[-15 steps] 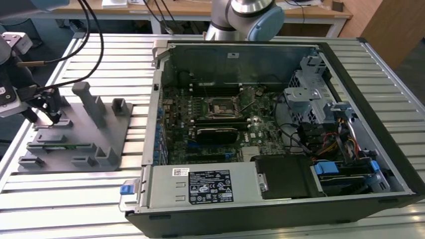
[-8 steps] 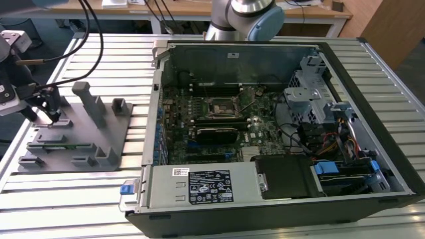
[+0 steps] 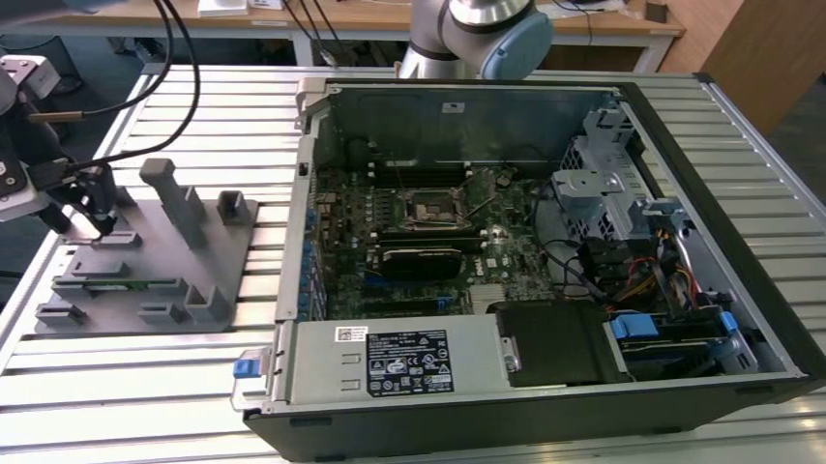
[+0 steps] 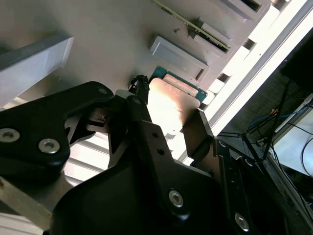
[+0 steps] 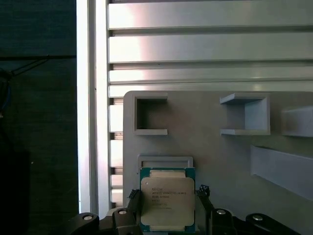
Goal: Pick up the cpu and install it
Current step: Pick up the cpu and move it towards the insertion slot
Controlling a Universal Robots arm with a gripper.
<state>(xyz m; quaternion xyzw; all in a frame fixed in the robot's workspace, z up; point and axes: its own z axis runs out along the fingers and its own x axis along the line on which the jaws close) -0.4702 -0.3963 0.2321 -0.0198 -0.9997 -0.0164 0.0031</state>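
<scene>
Arm: at the exterior view's left, wrist pointed down at the grey fixture tray (image 3: 213,253) on the slatted surface (image 3: 142,387).
Gripper (image 3: 101,228): fingers (image 5: 202,193) clamped on opposite edges of the cpu (image 5: 167,200).
Cpu: at the tray's corner, well apart from the computer case (image 3: 722,193).

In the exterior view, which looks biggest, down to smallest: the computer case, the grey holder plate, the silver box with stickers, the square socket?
1. computer case, by far the largest
2. grey holder plate
3. silver box, close to the plate, looks slightly smaller
4. square socket, the smallest
</scene>
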